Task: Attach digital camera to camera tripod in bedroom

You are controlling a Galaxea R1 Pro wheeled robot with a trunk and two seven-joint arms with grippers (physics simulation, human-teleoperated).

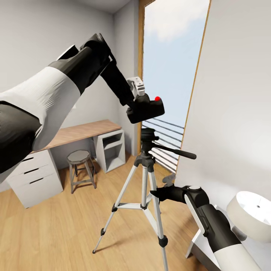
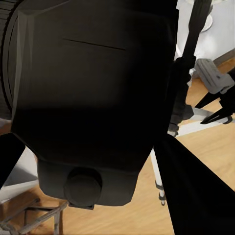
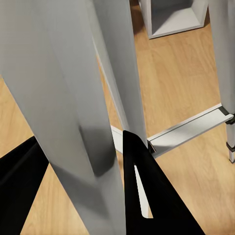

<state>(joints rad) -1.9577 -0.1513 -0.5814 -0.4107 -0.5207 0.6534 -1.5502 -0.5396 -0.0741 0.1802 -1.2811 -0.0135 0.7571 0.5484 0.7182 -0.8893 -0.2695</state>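
Note:
The digital camera (image 1: 147, 108), black with a red button on top, hangs just above the black head of the camera tripod (image 1: 148, 136) with a small gap between them. My left gripper (image 1: 136, 110) is shut on the camera, whose dark body (image 2: 93, 83) looms close in the left wrist view. The tripod stands on the wood floor before the tall window, its silver legs (image 1: 124, 192) spread and its pan handle pointing right. My right gripper (image 1: 155, 194) is at the tripod's right leg, halfway down. In the right wrist view that leg (image 3: 63, 98) fills the gap between both fingers.
A wooden desk (image 1: 77, 133) with white drawers runs along the left wall. A grey round stool (image 1: 79, 157) and a white open shelf unit (image 1: 111, 148) stand beneath it. A white wall and a round white object (image 1: 253, 210) are close on the right.

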